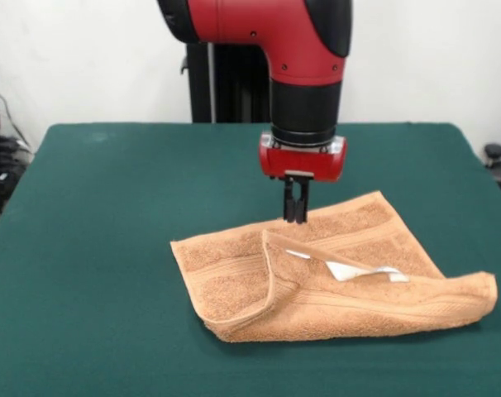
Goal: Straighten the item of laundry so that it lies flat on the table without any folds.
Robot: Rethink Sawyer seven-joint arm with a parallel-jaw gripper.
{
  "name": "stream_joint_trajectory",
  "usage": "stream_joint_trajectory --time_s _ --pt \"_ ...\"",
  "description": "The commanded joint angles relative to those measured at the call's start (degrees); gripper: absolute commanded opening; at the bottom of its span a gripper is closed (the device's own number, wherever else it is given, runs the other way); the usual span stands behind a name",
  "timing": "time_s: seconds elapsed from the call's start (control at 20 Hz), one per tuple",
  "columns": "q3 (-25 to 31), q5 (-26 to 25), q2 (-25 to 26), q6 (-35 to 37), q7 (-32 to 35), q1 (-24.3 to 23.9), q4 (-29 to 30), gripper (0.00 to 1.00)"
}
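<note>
Nearest the camera, a broad strip of bare table point(77, 331) runs along the near edge. Just beyond it lies the towel point(234, 285), in the near half of the table and a little toward the picture's right edge, well clear of every corner. It is not flat: a thick folded edge runs along its near side from a rounded near-left bulge out to a point at the picture's right, and a flap is turned over on top, showing a white label point(354, 270) and a curved seam. At least 2 layers overlap there, so the task looks barely begun.

The cloth is soft terry, light and limp. In my judgement it will drape and drag rather than slide stiffly, and the felt-like table cover will probably grip it, so a pull on 1 layer may bunch the rest. The best hold seems to be the free corner of the turned-over flap, or the pointed end at the right, pinching only the top layer and drawing it outward.

Farther back, the gripper point(295, 217) stands vertical at the towel's far edge, its tips a little above the cloth. The dark fingers sit close together, clenched; no fabric is pinched between them. Behind it the arm rises to the pedestal at the far edge.
</note>
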Motion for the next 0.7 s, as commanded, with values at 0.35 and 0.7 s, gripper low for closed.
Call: stream_joint_trajectory --time_s 0.35,0.7 --pt "2.57 -0.58 3.06 -2.16 4.26 0.24 -5.43 0.00" --pt "3.30 -1.76 4.98 -2.97 3.05 -1.10 -6.26 0.00"
